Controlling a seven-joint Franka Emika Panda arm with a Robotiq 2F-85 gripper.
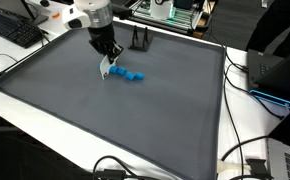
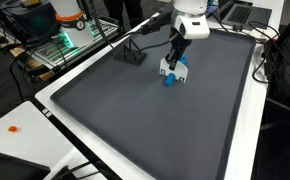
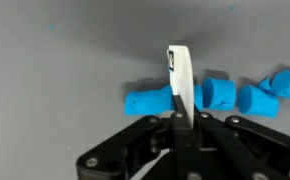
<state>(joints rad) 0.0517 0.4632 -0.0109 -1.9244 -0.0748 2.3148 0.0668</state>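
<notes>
My gripper [image 3: 181,108] is shut on a flat white card-like piece [image 3: 182,75] that stands on edge between the fingers. Its tip is right over a chain of blue cylinder-shaped segments [image 3: 220,95] lying on the grey mat. In both exterior views the gripper [image 1: 106,62] [image 2: 175,62] hangs low over the mat with the white piece [image 1: 106,70] [image 2: 171,69] across the blue chain [image 1: 133,75] [image 2: 173,79]. I cannot tell whether the white piece touches the chain.
A large grey mat [image 1: 115,120] [image 2: 155,130] covers the table. A small black stand [image 1: 139,41] [image 2: 131,52] sits at its far edge. A keyboard [image 1: 15,30], cables [image 1: 250,160] and lab gear [image 2: 70,35] surround the mat.
</notes>
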